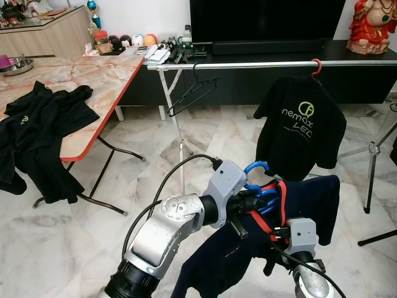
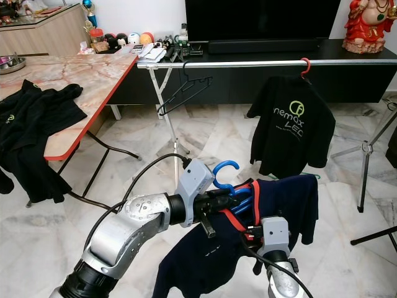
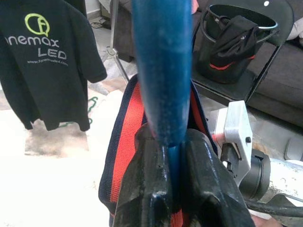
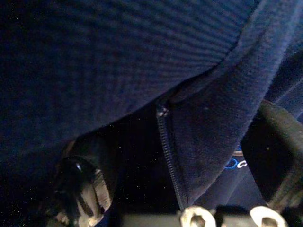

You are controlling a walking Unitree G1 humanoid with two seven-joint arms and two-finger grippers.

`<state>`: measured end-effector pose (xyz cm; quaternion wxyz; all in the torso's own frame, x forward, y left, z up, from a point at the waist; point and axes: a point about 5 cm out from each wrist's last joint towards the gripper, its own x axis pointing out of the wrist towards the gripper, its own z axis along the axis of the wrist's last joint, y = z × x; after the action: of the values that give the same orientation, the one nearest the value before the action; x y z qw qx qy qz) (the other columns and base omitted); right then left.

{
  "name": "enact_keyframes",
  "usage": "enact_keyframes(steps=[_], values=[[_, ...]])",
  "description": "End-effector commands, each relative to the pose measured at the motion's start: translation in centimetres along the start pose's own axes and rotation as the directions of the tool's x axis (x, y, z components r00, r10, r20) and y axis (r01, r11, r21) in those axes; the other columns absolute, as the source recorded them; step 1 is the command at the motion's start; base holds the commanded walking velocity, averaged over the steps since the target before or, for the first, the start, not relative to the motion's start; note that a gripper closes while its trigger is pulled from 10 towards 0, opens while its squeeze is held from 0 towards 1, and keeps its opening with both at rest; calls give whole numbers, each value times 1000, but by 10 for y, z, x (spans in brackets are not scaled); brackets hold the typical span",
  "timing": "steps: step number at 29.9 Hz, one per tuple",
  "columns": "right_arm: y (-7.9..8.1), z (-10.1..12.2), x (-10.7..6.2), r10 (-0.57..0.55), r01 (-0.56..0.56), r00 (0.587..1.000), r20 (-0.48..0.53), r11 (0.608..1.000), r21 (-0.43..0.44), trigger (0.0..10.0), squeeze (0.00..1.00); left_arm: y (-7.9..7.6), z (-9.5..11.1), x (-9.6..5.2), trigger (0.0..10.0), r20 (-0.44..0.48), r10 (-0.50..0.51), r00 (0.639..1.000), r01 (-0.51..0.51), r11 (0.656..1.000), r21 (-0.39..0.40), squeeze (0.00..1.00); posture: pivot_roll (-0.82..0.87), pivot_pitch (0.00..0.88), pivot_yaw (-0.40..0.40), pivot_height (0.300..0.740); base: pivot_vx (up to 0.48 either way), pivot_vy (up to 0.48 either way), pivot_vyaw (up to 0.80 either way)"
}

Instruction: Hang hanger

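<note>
Left arm (image 1: 167,226) reaches forward and across to the right, elbow low at the frame bottom, forearm roughly level. Left gripper (image 3: 173,156) is clamped tight on the neck of the blue hanger (image 1: 257,169); wrist view shows both black fingers (image 3: 144,189) pinching the blue stem with no gap. The hook curls up just above the wrist housing.

The hanger carries a navy shirt (image 1: 310,198) with a red-lined collar, draped down in front of the robot, well short of and below the rail (image 1: 260,64).

Right arm (image 1: 304,273) comes up from the bottom edge under the shirt, wrist block just beside the collar. Right gripper (image 4: 170,156): wrist view is dark, mostly navy fabric and a zipper seam close to the lens. Fingers sit either side of the cloth, but can't tell if they're closed on it.

The rail runs across on tripod stands. A black shirt (image 1: 302,127) hangs from it on a red hanger (image 1: 316,66), and a bare black hanger (image 1: 192,93) hangs near the rail's left end. More black clothes (image 1: 37,133) lie on the tabletop (image 1: 105,81) at left, spilling over the edge.

Hidden: the blue hanger's shoulders are under the shirt, and the right gripper is covered by cloth in the head views.
</note>
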<state>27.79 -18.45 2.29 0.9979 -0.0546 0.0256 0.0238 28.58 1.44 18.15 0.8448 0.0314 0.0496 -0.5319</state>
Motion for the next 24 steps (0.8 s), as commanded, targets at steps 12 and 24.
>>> enact_keyframes(steps=[12,24], values=[[6,-8,-4,-35,35,999,-36,999,16,0,0,-3,2,-2,10000,24,-10,1000,10,1000,19,0,14,44,24,740,0,0,0],[4,-9,-5,-60,61,997,-45,998,11,0,0,3,2,-4,10000,22,24,999,-24,999,24,0,15,54,25,740,0,0,0]])
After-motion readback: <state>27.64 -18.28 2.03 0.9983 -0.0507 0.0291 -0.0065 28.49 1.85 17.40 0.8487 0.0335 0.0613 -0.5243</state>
